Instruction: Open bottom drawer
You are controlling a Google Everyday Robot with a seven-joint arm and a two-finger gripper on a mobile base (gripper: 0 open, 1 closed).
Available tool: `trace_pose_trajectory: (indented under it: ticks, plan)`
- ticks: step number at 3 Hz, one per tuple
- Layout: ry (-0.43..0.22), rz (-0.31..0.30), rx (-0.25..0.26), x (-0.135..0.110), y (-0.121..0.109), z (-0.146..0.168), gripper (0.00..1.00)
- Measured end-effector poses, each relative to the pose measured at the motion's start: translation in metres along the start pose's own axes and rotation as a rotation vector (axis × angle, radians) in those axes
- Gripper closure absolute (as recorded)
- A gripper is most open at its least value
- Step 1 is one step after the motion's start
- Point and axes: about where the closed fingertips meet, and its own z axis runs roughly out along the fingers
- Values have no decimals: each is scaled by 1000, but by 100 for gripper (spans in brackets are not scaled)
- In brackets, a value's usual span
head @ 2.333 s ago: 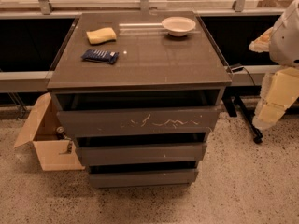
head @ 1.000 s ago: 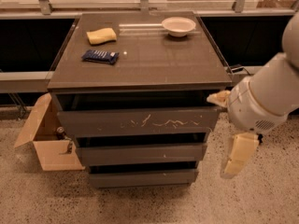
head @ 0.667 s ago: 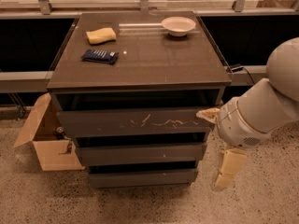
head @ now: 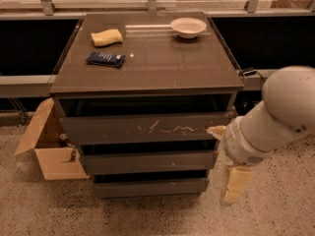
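Note:
The bottom drawer (head: 150,186) is the slimmest dark grey-brown front, lowest in the cabinet (head: 147,73), and it looks closed. Above it sit the mid-sized plain drawer front (head: 147,162) and the wide top front with white scratch marks (head: 147,128). My gripper (head: 225,157) is at the cabinet's right side, on the end of a thick white arm (head: 275,117). One cream finger (head: 234,183) hangs down level with the bottom drawer, just right of it. The other fingertip (head: 215,130) is by the top drawer's right end. The fingers stand apart and hold nothing.
On the cabinet top lie a yellow sponge (head: 106,37), a dark blue packet (head: 105,59) and a white bowl (head: 187,26). An open cardboard box (head: 49,149) stands on the speckled floor to the left. A window ledge runs behind.
The arm has swung from the far right and higher up down and in toward the cabinet's right side. The lower finger now hangs beside the bottom drawer. The drawers have not moved.

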Motion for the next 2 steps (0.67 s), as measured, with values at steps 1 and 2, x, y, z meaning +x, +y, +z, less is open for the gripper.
trace_pose_trajectory:
  ticks: [1, 2]
  plan:
    - [41, -32, 0, 42, -10, 87, 0]
    - [14, -60, -12, 64, -18, 143, 0]
